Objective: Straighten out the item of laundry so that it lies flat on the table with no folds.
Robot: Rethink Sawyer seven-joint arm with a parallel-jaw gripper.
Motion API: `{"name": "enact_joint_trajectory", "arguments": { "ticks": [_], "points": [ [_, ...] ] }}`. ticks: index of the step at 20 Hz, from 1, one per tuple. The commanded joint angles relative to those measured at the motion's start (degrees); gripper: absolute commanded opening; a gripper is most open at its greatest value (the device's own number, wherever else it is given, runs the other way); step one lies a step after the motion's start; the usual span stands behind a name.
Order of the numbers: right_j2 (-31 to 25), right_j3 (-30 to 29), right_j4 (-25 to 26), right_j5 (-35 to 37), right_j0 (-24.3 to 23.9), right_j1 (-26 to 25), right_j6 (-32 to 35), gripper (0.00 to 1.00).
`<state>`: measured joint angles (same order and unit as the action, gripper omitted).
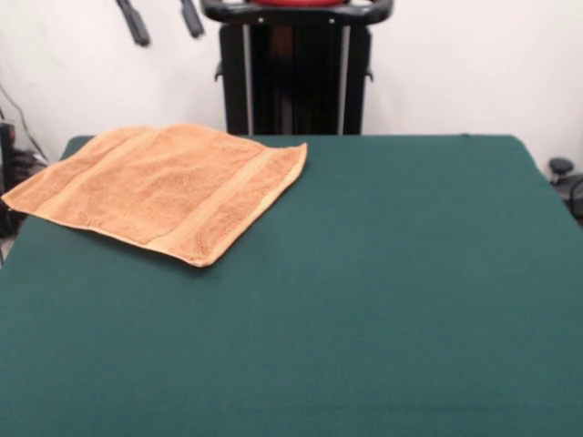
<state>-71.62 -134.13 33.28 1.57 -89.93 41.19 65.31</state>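
The light orange-tan towel (164,187) lies spread out at the far left corner of the dark green table (364,282). It is turned at an angle to the table's edges. Its left corner reaches the table's left edge. A woven stripe band runs near its right edge, and its surface looks mostly flat. My gripper (164,20) is drawn back high above the towel. Only its two black fingertips (135,23) show at the top edge; they stand apart and hold nothing.
The black pedestal (291,77) stands behind the table's far edge, against a white wall. Dark equipment sits beyond the right edge (565,177) and the left edge (9,155) of the table.
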Motion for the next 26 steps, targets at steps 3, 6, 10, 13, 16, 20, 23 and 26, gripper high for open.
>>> {"name": "enact_joint_trajectory", "arguments": {
  "ticks": [3, 6, 10, 13, 16, 20, 23, 26],
  "points": [
    [23.80, -3.55, 9.37, 0.69, 14.48, 9.44, 11.96, 1.00],
    [28.79, -2.32, 10.81, 2.01, 17.69, 11.14, 11.83, 1.00],
    [35.64, -0.23, 10.98, 6.92, 22.19, 11.70, 12.61, 1.00],
    [39.68, 1.15, 11.53, 8.58, 24.63, 11.31, 11.85, 1.00],
    [45.00, 3.08, 13.30, 10.54, 28.38, 11.73, 11.35, 1.00],
    [48.70, 3.67, 13.42, 11.78, 30.13, 11.62, 10.00, 1.00],
    [49.34, 3.27, 12.85, 11.99, 29.72, 10.71, 8.57, 1.00],
    [49.90, 3.18, 12.39, 12.10, 30.37, 11.49, 7.78, 1.00]
  ]
}}
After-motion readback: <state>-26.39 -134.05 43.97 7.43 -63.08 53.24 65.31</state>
